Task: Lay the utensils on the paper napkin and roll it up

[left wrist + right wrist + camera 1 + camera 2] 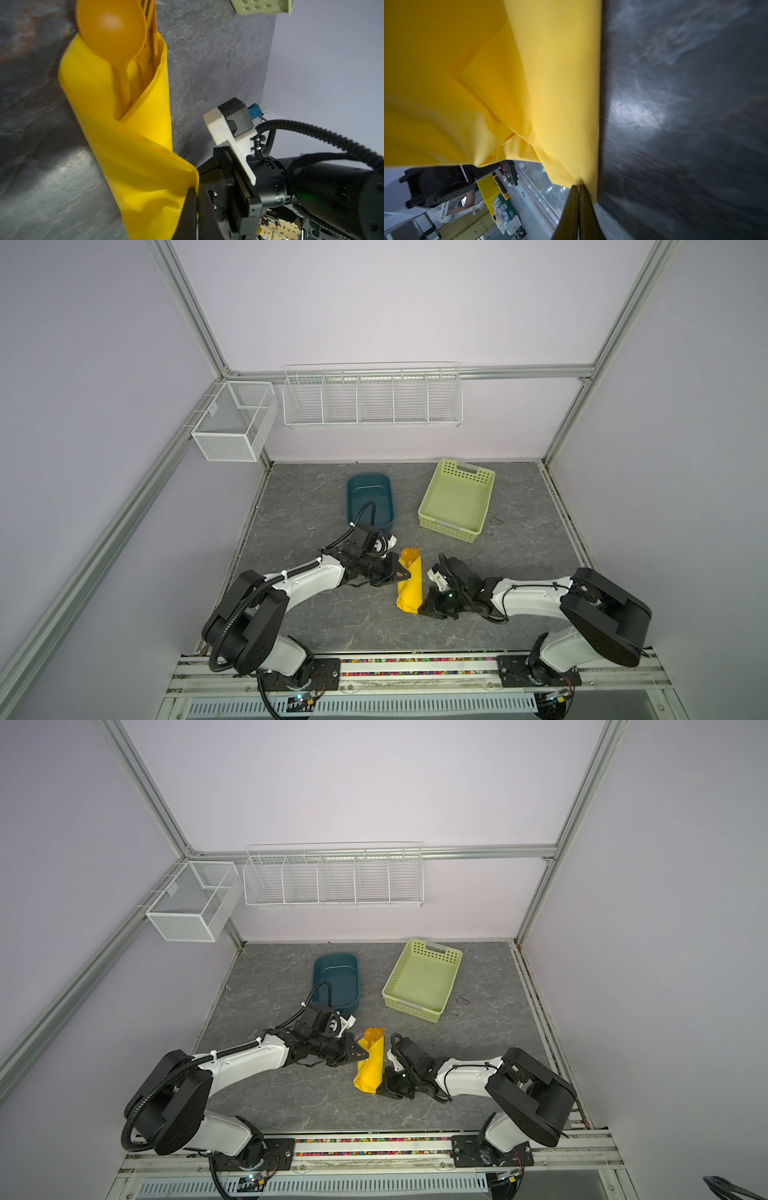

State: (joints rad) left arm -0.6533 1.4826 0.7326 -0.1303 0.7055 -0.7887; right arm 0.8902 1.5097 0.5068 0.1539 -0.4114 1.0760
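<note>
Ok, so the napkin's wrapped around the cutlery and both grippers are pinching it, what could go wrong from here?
1. The paper napkin sits loosely around the utensils, and its layers gape in the left wrist view; once released it may spring open.
2. The spoon sticks out of the open end, so tilting the roll could let the cutlery slide out.
3. The left gripper and right gripper both pinch thin paper; pulling apart might tear it.

Grey marbled tabletop (pixel 332 626) with a teal tub (pixel 368 499), a pale green basket (pixel 453 502) and a rolled yellow napkin (pixel 409 593)
</note>
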